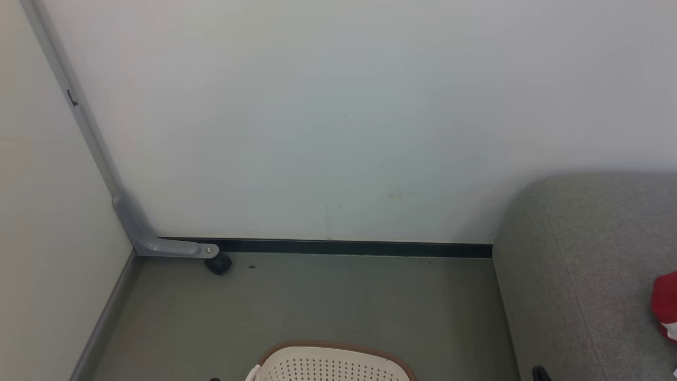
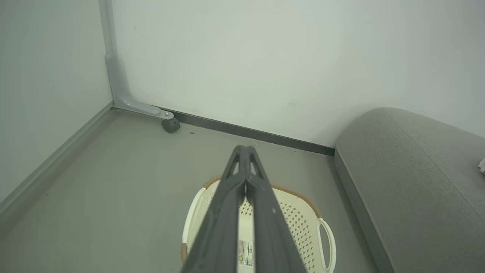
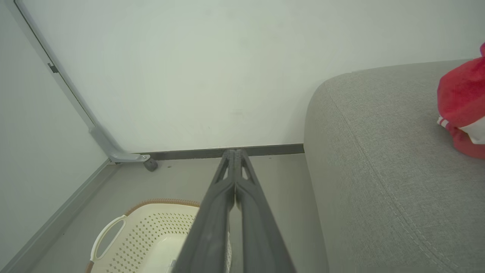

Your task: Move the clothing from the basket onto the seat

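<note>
Sticker [image 2: 245,253] inside basket [image 2: 301,227], print unreadable; red clothing [image 3: 460,98] lies on seat [image 3: 379,170].

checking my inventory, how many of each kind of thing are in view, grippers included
laundry basket: 1
grey sofa cushion: 1
red clothing bundle: 1
black caster wheel: 1
left gripper and right gripper: 2
total: 6

The left gripper [image 2: 245,149] has its two long dark fingers pressed tight together, holding nothing, and the right gripper [image 3: 235,152] looks just the same, fingers together and empty too.
</note>
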You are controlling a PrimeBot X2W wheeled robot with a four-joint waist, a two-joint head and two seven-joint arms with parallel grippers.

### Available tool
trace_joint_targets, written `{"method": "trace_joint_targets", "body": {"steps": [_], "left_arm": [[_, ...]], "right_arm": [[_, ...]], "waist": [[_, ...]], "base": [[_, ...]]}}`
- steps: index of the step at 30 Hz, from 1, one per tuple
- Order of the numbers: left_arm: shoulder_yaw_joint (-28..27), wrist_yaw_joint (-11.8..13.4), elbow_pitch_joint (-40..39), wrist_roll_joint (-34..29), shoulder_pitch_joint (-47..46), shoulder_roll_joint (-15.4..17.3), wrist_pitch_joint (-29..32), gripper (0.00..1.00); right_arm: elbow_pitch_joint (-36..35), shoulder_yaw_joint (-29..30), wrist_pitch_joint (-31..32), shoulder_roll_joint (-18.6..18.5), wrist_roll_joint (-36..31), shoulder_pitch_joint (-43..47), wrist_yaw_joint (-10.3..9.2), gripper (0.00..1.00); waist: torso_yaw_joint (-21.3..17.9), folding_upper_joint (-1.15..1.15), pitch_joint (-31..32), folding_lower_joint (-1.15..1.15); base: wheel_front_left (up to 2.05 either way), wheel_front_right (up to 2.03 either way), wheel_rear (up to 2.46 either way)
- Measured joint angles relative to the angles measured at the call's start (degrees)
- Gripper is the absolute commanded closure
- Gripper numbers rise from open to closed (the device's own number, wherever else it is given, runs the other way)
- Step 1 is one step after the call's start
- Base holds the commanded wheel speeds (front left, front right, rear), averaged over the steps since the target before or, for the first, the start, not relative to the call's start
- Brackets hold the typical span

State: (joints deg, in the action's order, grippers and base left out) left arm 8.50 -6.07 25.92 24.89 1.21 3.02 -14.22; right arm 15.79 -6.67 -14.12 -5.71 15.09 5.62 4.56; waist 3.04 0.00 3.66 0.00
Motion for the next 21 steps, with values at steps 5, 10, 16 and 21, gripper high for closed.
{"method": "trace_joint_targets", "body": {"steps": [5, 10, 16, 21], "left_arm": [[-0.5, 0.0, 0.2, 1.4, 0.4, 0.0, 0.7, 1.00], [-1.0, 0.0, 0.0, 5.4, 0.4, 0.0, 2.0, 1.00], [-2.0, 0.0, -0.4, 10.0, 0.2, 0.0, 3.4, 1.00], [-2.6, 0.0, -0.7, 13.4, 0.1, 0.0, 4.4, 1.00]], "right_arm": [[0.4, 0.5, 0.7, 0.2, 1.9, 0.1, 0.00, 1.00], [0.8, 1.5, 2.0, 0.3, 5.7, -0.3, 0.00, 1.00], [1.0, 2.4, 3.5, 0.5, 11.4, -0.6, 0.04, 1.00], [1.1, 3.1, 4.6, 0.8, 15.3, -1.3, 0.05, 1.00]], "waist": [[-0.1, 0.00, -0.1, 0.00], [-0.3, 0.00, -0.4, 0.00], [-0.5, 0.00, -0.6, 0.00], [-0.6, 0.00, -0.8, 0.00]], "base": [[0.00, 0.00, 0.00], [0.00, 0.00, 0.00], [0.00, 0.00, 0.00], [0.00, 0.00, 0.00]]}}
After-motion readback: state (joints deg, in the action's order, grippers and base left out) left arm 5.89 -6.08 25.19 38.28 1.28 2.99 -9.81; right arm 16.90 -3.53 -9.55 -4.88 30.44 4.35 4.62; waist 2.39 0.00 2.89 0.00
